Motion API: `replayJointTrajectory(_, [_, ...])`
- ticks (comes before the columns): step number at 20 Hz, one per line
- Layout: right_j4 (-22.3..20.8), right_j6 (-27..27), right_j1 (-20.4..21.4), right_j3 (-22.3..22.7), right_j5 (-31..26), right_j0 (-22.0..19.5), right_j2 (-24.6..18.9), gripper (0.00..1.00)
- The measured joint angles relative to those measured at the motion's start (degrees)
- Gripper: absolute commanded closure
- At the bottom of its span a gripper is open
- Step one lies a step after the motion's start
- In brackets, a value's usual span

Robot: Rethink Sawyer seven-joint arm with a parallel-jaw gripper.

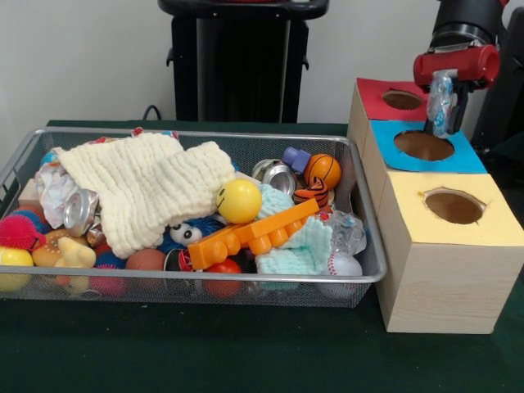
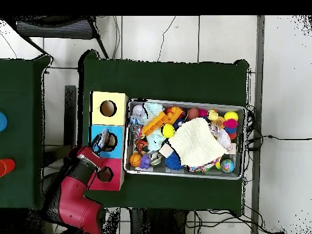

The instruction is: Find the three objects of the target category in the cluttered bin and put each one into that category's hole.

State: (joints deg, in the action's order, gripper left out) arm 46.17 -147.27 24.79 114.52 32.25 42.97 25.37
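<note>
Crinkled clear plastic (image 1: 440,102) hangs from the gripper (image 1: 443,88) — pinched between the fingers, dangling long-axis down. Sits just above the light-blue hole (image 1: 423,146), toward its far right rim in the front view; lower end of the plastic near the rim, not yet inside. Overhead, same story: gripper (image 2: 102,139) at the blue-topped box, plastic overlapping the hole's edge (image 2: 110,141) on the side nearer the robot's base. Red-topped hole (image 1: 402,100) lies just behind, yellow-topped hole (image 1: 453,206) in front — blue one plainly nearest. Probably calls for a small shift toward the hole's centre, then release, so the piece drops through rather than catching on the rim. Light, floppy stuff — likely to cling or drift on the way down.

Bin (image 1: 205,281) right beside the boxes, heaped with balls, cans and a cream cloth (image 1: 147,188). More see-through plastic (image 1: 348,233) at the bin's corner nearest the boxes, beside a baseball (image 1: 344,264).
</note>
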Motion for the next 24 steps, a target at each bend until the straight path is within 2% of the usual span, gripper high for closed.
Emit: replayJointTrajectory(24, [0.12,0.0,-3.05,-3.13,0.0,-1.14,0.17,1.0])
